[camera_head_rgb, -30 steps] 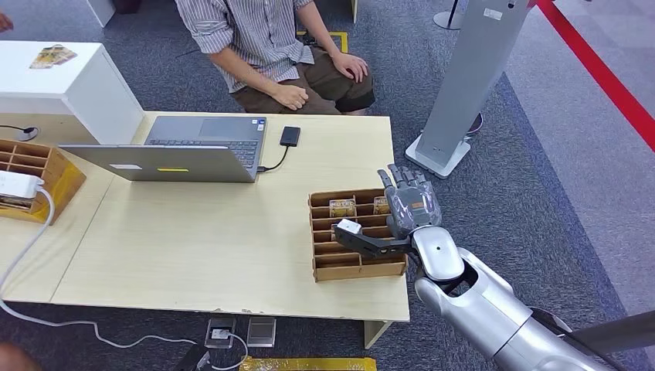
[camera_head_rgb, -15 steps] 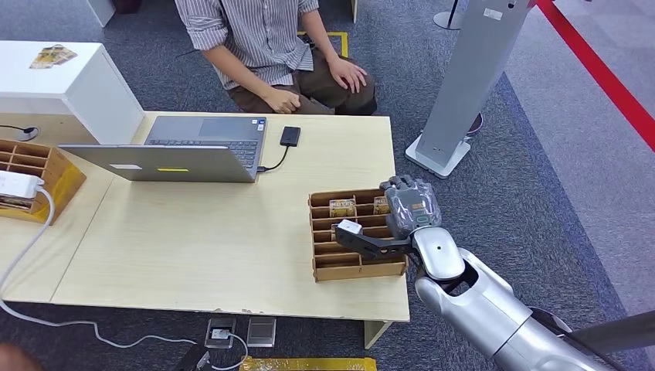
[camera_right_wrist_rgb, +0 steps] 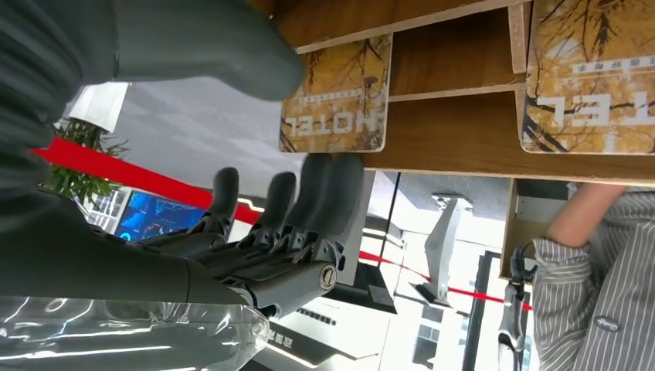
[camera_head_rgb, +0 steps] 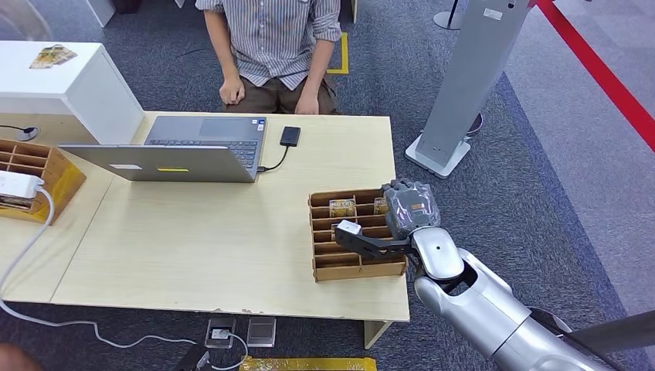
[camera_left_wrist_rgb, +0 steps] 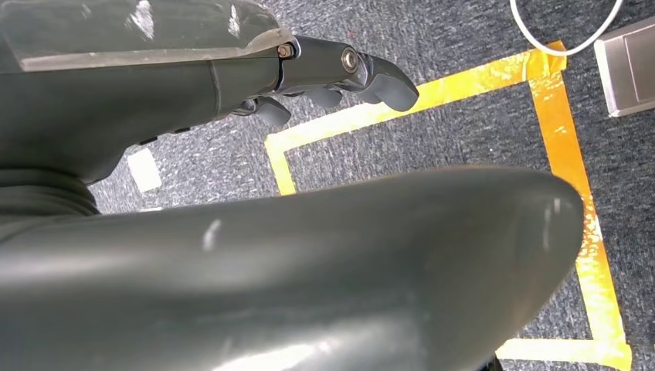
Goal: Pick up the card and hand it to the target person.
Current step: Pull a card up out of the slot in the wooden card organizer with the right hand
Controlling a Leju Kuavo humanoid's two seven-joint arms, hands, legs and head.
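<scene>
Nearest, the robot's silver right arm reaches up from the lower right edge of the scene, and its right hand (camera_head_rgb: pixel 402 220) sits over the right end of a wooden divided box (camera_head_rgb: pixel 340 267) on the pale table (camera_head_rgb: pixel 193 247). Its fingers (camera_head_rgb: pixel 408 193) bend down over the far right corner of the box, while the black wrist-camera bracket stretches out across the slots toward the box middle. From the wrist camera, the fingers (camera_right_wrist_rgb: pixel 324 193) stand close together with their tips against the box's wooden edge, just beside a yellow card (camera_right_wrist_rgb: pixel 336 97) printed with tree branches and the word HOTEL; the thumb (camera_right_wrist_rgb: pixel 193 42) lies on the other side of that card. Whether the hand actually grips the card cannot be told: the fingers are drawn narrow around it, but contact with it is not clear. A second card (camera_right_wrist_rgb: pixel 591 73) of the same print stands in the neighbouring slot. Seen from above, both cards (camera_head_rgb: pixel 342 207) stand in the far slots of the box. The left hand (camera_left_wrist_rgb: pixel 340 73) hangs over grey carpet and yellow floor tape, fingers loosely curled and holding nothing. Farther along the table sits an open laptop (camera_head_rgb: pixel 174 147), with a small black drive (camera_head_rgb: pixel 290 136) cabled to it. Beyond the far edge sits a person (camera_head_rgb: pixel 274 46) in a striped shirt, hands at the knees.
</scene>
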